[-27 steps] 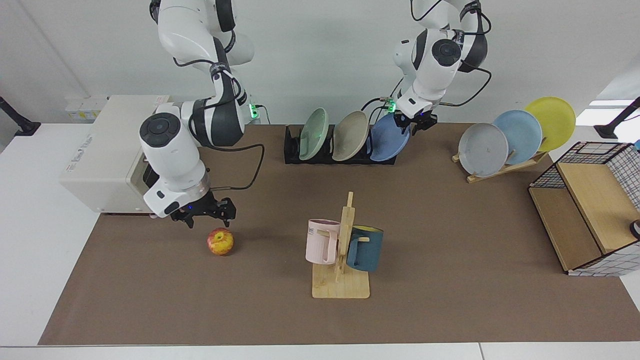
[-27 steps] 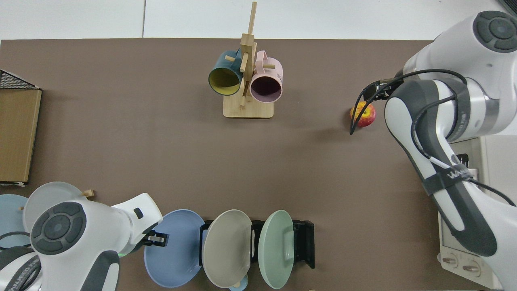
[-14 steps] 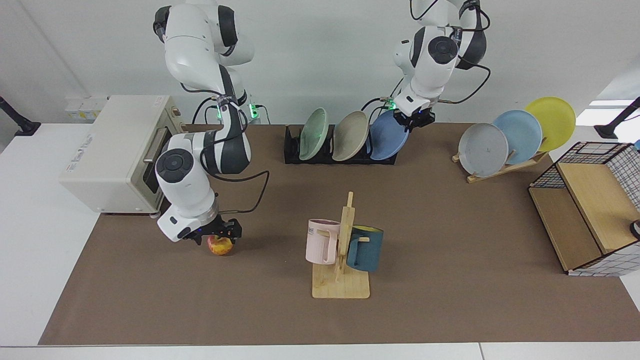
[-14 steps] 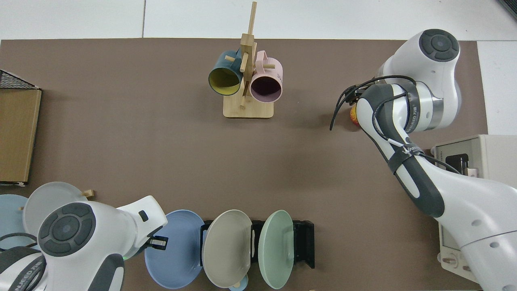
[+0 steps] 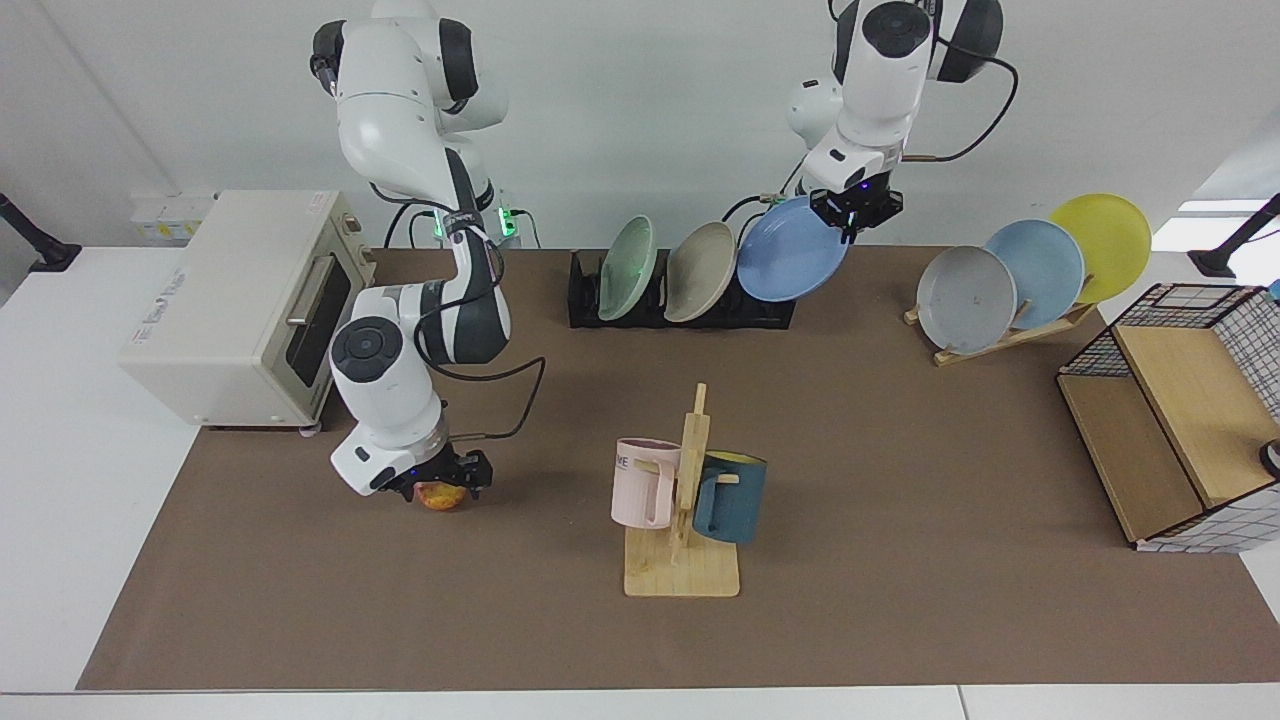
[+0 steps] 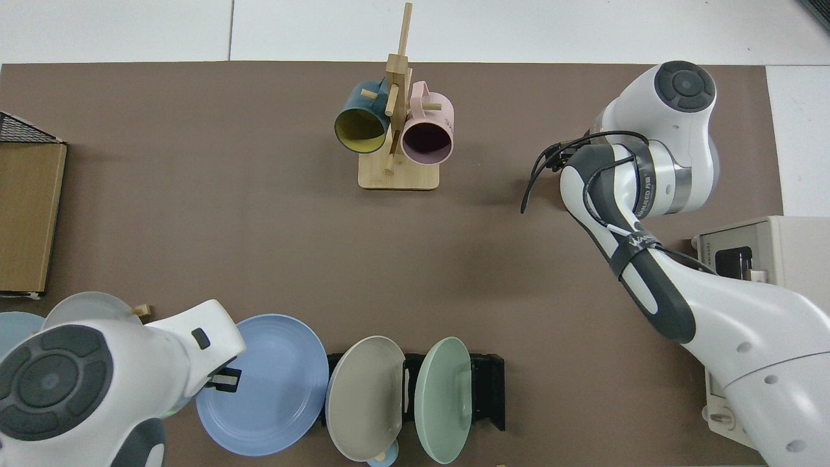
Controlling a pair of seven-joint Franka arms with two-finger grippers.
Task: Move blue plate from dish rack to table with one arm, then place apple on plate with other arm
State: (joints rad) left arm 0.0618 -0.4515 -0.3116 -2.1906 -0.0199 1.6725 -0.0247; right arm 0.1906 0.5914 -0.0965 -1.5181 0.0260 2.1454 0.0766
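Observation:
The blue plate (image 5: pixel 790 252) hangs tilted in the air just above the right end of the black dish rack (image 5: pixel 582 298), clear of its slots. My left gripper (image 5: pixel 853 217) is shut on the plate's upper rim. From above, the blue plate (image 6: pixel 266 383) lies beside the dish rack (image 6: pixel 487 391), with my left gripper (image 6: pixel 224 379) at its edge. The apple (image 5: pixel 438 498) sits on the brown mat of the table (image 5: pixel 900 450). My right gripper (image 5: pixel 441 484) is down over the apple and covers most of it. In the top view the right arm hides the apple.
A green plate (image 5: pixel 628 255) and a beige plate (image 5: pixel 700 258) stand in the rack. A mug tree (image 5: pixel 685 500) holds a pink and a teal mug mid-mat. A wooden stand (image 5: pixel 1035 270) carries grey, pale blue and yellow plates. A toaster oven (image 5: pixel 230 300) and a wire shelf (image 5: pixel 1170 430) flank the mat.
My left arm has lifted the blue plate up and out of the rack. My right gripper has swung over the apple and come down onto it.

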